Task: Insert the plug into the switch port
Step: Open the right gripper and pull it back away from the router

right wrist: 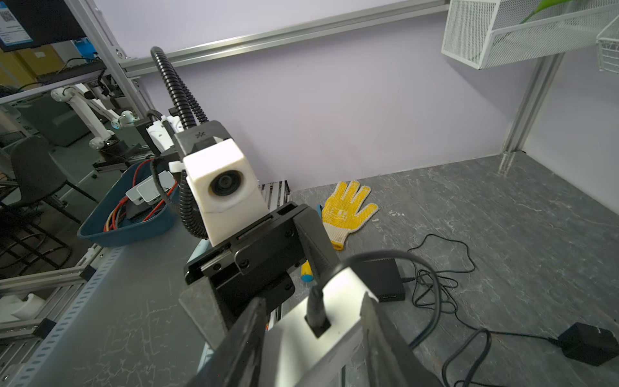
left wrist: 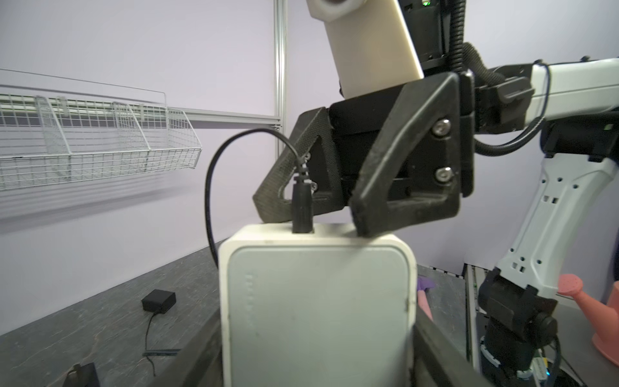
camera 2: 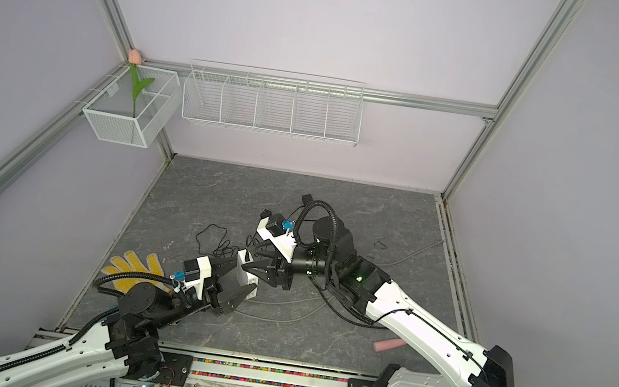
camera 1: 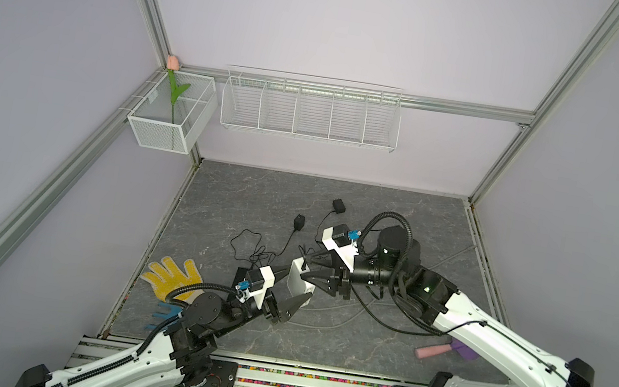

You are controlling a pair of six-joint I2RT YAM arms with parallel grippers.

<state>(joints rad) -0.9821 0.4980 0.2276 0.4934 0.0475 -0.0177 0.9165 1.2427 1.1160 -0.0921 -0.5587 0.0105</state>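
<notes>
1. The grey desk (camera 1: 400,217) carries only loose clutter, such as a yellow glove (camera 1: 172,276). The task's things are held above it, near the middle.
2. The left gripper (camera 1: 300,283) has its fingers pressed against opposite sides of the white switch (left wrist: 318,301). It holds the switch on end, with the port edge facing the other arm.
3. The right gripper (left wrist: 315,221) meets that edge. Its fingers (left wrist: 402,187) are spread, one on each side of the plug. In the right wrist view there is a gap on both sides, so they pinch nothing. In the left wrist view one tip appears to rest on the switch's rim.
4. The black plug (left wrist: 302,207) stands straight in the switch's edge, and its cable (left wrist: 209,187) arches away and down behind the casing.
5. The port (right wrist: 318,330) shows as a dark square around the plug's foot. I cannot tell whether the plug is fully seated.

The step in hand, as I judge it, is letting go and clearing. To do it well:
- Keep the left grip firm and motionless.
- Open the right fingers a little wider.
- Draw them back along the plug's own line, not sideways, so neither tip catches the cable loop or levers the plug out.
- If the plug looks proud afterwards, press on its back end before leaving.
</notes>
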